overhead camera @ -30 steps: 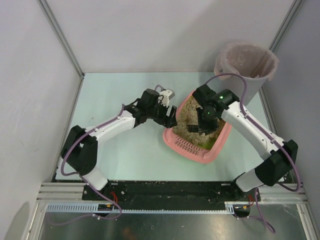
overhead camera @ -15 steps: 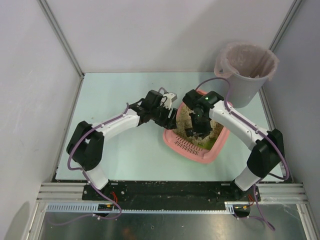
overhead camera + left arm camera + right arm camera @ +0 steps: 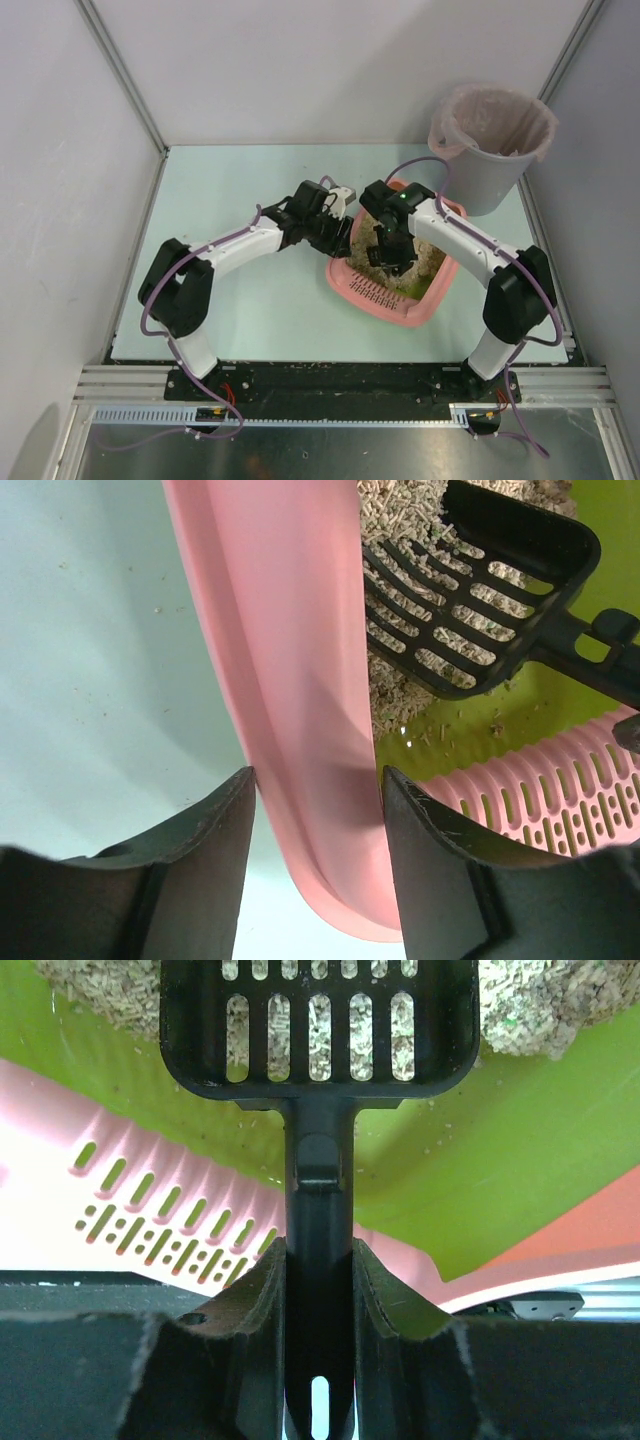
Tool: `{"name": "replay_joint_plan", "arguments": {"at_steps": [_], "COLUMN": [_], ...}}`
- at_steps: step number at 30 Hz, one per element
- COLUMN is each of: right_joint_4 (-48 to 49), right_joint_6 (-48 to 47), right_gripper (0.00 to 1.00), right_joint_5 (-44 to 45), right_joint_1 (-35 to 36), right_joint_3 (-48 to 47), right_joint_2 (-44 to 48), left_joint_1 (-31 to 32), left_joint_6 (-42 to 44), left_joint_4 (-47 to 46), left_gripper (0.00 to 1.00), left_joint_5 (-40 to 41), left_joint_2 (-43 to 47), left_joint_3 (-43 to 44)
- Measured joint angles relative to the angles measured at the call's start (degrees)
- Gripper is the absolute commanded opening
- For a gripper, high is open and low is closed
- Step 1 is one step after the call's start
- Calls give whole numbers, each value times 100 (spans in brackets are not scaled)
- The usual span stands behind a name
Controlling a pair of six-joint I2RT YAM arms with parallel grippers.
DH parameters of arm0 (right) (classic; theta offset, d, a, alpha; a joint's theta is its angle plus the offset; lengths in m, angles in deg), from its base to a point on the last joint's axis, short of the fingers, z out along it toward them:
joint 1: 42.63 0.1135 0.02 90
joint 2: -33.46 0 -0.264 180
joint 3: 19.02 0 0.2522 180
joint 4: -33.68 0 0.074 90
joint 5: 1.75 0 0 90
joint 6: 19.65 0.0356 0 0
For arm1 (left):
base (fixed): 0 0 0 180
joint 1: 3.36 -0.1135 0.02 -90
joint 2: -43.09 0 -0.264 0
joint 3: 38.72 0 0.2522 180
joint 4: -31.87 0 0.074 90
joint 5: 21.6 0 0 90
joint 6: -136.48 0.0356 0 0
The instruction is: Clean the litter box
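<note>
Box position: litter box (image 3: 400, 305) is sitting on the pale counter (image 3: 250, 320) between the two arms, its slotted end pointing toward their bases.
Left side: left claw (image 3: 318, 780) is straddling the box's left wall, one finger outside and one inside, both closing on the pink plastic.
Right side: right claw (image 3: 318, 1260) is clamping the handle of the black scoop (image 3: 318, 1110).
Scoop head: it is hanging over the sandy litter (image 3: 520, 1000) heaped at the far end, beside bare green lining.
Background: grey bucket (image 3: 492, 140) is standing just beyond the box's far right corner.
</note>
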Motion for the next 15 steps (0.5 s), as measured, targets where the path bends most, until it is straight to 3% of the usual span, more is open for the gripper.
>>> {"name": "replay_joint_plan", "arguments": {"at_steps": [15], "right_joint_4": [527], "right_joint_6": [63], "right_gripper": [0], "right_joint_5": [74], "right_joint_1": [-146], "right_joint_3": [151], "right_joint_2": [-221], "left_joint_1": [4], "left_joint_6": [4], "left_joint_4": [105], "left_gripper": [53], "left_joint_5": [2], "left_joint_2": [-48], "left_joint_3": [96]}}
